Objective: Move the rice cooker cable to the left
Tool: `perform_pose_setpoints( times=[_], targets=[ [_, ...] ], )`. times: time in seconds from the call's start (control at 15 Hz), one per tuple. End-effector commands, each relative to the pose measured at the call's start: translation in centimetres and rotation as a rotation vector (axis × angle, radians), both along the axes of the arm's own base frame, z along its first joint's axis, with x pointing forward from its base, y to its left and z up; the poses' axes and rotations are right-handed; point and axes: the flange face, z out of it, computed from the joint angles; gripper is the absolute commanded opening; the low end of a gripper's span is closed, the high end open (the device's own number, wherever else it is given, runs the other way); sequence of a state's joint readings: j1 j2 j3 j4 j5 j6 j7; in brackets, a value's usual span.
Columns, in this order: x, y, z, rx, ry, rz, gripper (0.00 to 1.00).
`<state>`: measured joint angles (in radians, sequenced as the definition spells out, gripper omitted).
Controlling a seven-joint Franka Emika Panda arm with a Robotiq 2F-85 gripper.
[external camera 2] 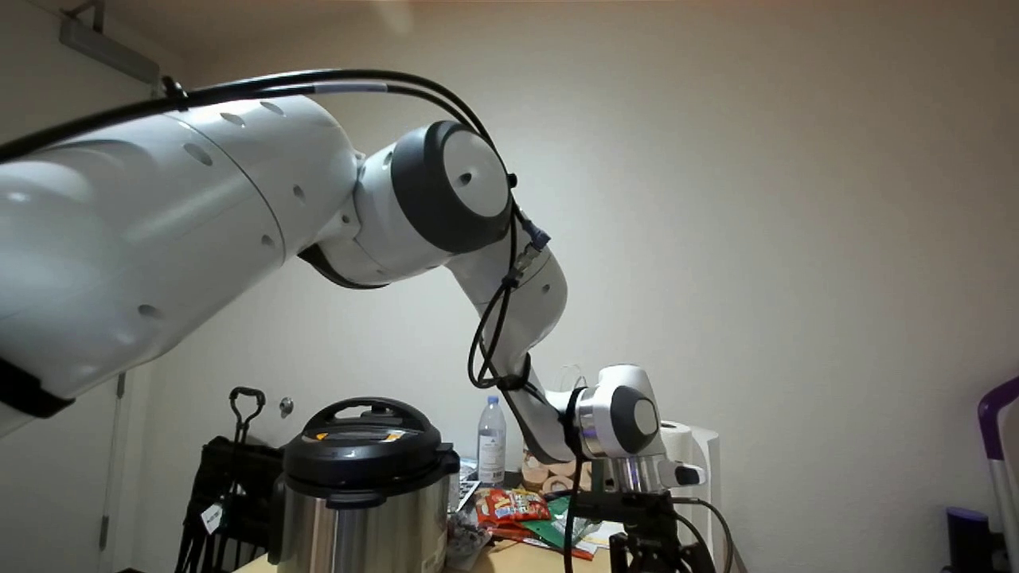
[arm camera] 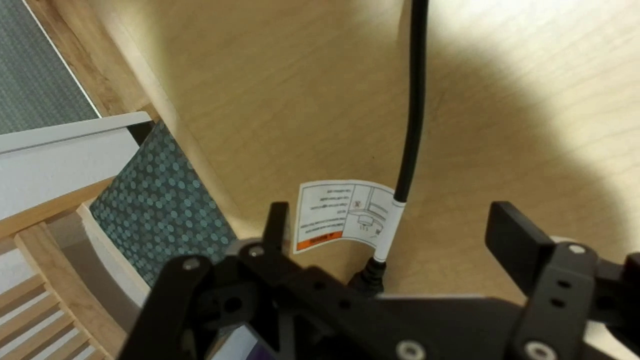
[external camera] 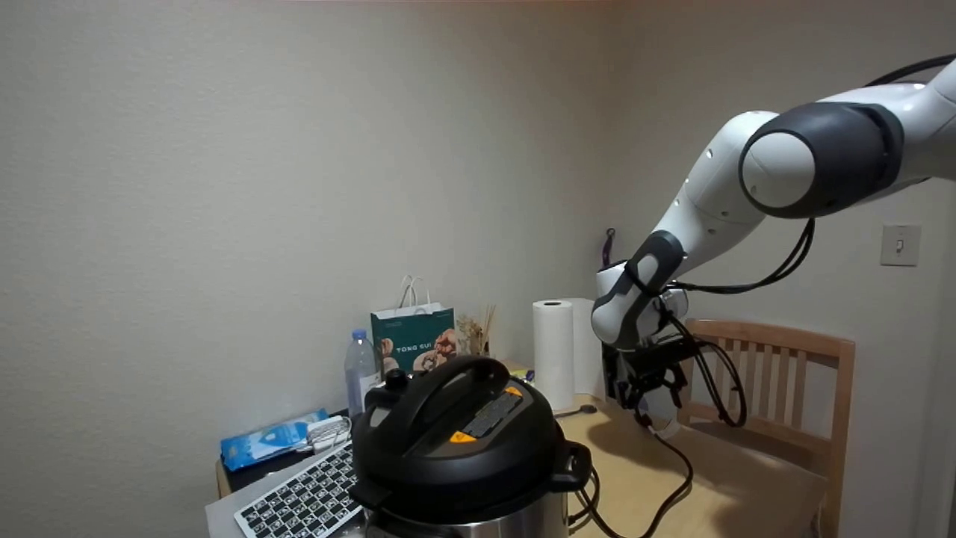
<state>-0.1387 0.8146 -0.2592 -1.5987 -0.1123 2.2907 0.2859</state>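
While the black two-fingered gripper [arm camera: 392, 220] is spread, it hangs above the thin black cable [arm camera: 415, 117]. Beside this cable stands the round, black-lidded, silvery rice cooker [external camera: 464, 467].

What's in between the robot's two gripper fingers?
In the wrist view, the black rice cooker cable and its white tag show in the gap between the fingers of the open gripper. They're lower than the fingers.
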Motion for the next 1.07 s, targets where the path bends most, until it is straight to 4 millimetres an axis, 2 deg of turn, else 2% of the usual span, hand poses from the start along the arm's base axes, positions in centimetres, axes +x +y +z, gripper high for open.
perform_pose_setpoints(
  times=[0.0,0.27,0.47,0.53,0.67,1.0],
  targets=[
    [1.0,1.1,-2.7,0.01,0.037,0.066,1.0],
    [2.2,1.0,-5.4,0.026,0.047,0.072,1.0],
    [2.8,0.7,-6.0,0.002,0.039,0.053,0.99],
    [2.8,0.3,-6.0,0.01,0.038,0.031,0.79],
    [2.7,-0.4,-5.8,0.037,0.044,0.001,0.71],
    [2.4,-2.8,-4.7,0.117,0.024,-0.077,0.4]
  ],
)
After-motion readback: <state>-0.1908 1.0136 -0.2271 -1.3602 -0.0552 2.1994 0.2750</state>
